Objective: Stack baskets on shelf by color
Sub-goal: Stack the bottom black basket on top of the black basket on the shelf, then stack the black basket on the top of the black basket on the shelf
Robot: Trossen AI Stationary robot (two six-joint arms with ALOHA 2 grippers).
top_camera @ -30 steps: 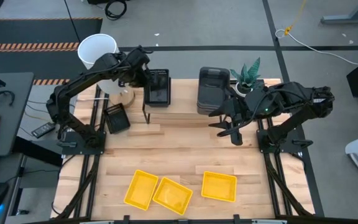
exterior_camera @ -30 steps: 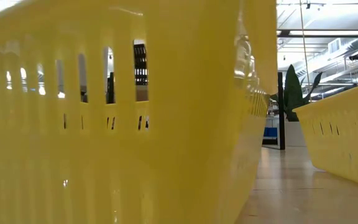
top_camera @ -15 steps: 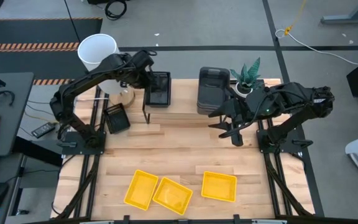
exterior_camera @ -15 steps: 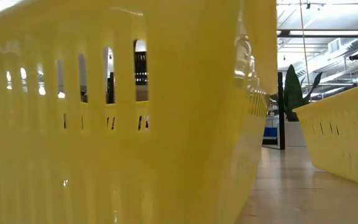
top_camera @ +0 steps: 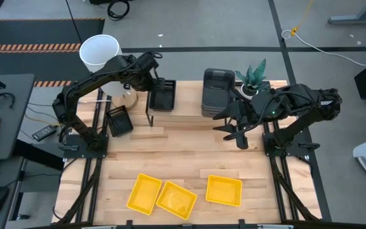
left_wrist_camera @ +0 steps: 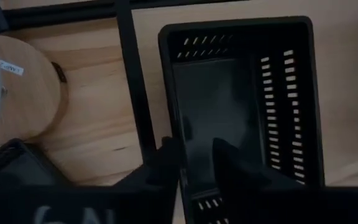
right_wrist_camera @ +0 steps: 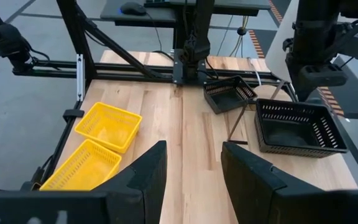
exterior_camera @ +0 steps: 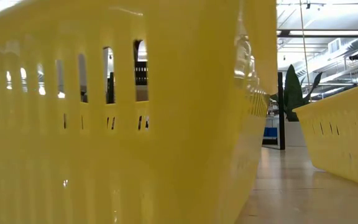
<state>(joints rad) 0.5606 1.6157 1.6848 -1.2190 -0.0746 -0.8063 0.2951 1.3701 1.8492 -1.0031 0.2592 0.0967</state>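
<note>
My left gripper [top_camera: 152, 81] is opening on a black slotted basket [top_camera: 162, 94] at the left end of the light-wood shelf [top_camera: 186, 103]. Whether the basket rests on the shelf, I cannot tell. A stack of dark grey baskets [top_camera: 217, 92] stands on the shelf to its right. Another black basket [top_camera: 118, 119] lies on the table left of the shelf. Three yellow baskets [top_camera: 145, 193] [top_camera: 175, 200] [top_camera: 224, 191] lie near the table's near edge. My right gripper [top_camera: 237, 132] is open and empty in front of the shelf, also seen in its wrist view [right_wrist_camera: 194, 180]. My left gripper is letting go of the black basket's left long wall [left_wrist_camera: 174, 134], one finger [left_wrist_camera: 229, 165] inside the basket and one finger [left_wrist_camera: 166, 163] outside. The fingers come from above, pointing down. The basket stays level, open side up.
A white cup-shaped thing [top_camera: 100, 52] on a round wooden base [top_camera: 124, 97] stands at the far left. A small potted plant [top_camera: 253, 76] stands by the grey stack. In the low view yellow basket walls [exterior_camera: 104, 124] [exterior_camera: 347, 137] block most of the table.
My left gripper has begun to open on the black basket, which stays level at the shelf's left end. My right gripper has kept still.
</note>
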